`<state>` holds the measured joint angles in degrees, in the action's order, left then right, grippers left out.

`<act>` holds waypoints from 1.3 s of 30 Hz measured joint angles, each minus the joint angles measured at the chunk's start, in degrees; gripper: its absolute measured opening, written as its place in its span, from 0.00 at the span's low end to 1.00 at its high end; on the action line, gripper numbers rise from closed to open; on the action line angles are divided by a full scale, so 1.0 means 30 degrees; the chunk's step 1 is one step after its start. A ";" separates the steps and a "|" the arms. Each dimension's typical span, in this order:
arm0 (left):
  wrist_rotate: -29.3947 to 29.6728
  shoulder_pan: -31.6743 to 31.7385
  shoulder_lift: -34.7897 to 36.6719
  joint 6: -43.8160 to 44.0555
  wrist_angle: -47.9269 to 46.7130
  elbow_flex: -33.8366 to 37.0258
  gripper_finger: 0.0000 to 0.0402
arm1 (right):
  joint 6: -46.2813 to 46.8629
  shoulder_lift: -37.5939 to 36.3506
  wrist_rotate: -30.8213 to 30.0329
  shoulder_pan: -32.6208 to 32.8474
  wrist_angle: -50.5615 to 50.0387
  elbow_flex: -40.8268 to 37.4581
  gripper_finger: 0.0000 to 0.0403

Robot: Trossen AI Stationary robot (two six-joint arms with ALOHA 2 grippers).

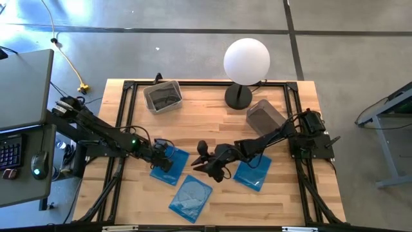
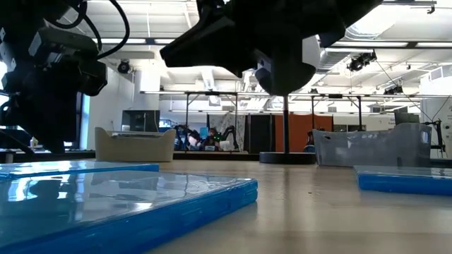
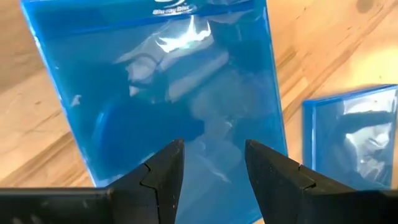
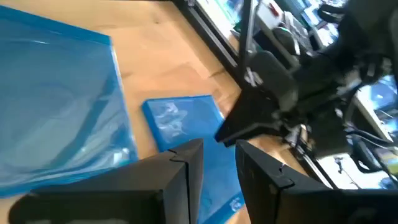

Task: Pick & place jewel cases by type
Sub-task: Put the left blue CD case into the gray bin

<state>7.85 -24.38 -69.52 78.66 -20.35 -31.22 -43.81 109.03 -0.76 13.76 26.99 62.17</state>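
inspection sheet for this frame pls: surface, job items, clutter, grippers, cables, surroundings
Surface: wooden table, dark frame.
Job's things: three blue jewel cases flat on the table; no black cases seen.
Clutter: two bins, white globe lamp.
Grippers: left gripper open over a blue case; right gripper slightly open, holding nothing.
Cables: yellow cable on the floor.
Surroundings: desk with keyboard and mouse.
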 joint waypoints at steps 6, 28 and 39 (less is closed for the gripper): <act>-0.0094 0.0000 0.0000 0.0627 0.0493 0.0003 0.42 | -0.0440 0.0000 -0.1839 0.0007 -0.0248 0.0000 0.22; 0.0151 0.0000 -0.0015 0.0726 0.0383 0.0000 0.42 | 0.0176 0.0000 -0.5873 -0.0211 -0.1861 0.0000 0.22; 0.0161 0.0000 -0.0015 0.0732 0.0383 0.0000 0.42 | 0.1820 0.0000 -0.5142 -0.0219 -0.1752 0.0000 0.22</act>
<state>8.34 -24.38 -69.56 80.86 -19.20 -31.22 -38.35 109.03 -16.19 13.10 21.74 62.17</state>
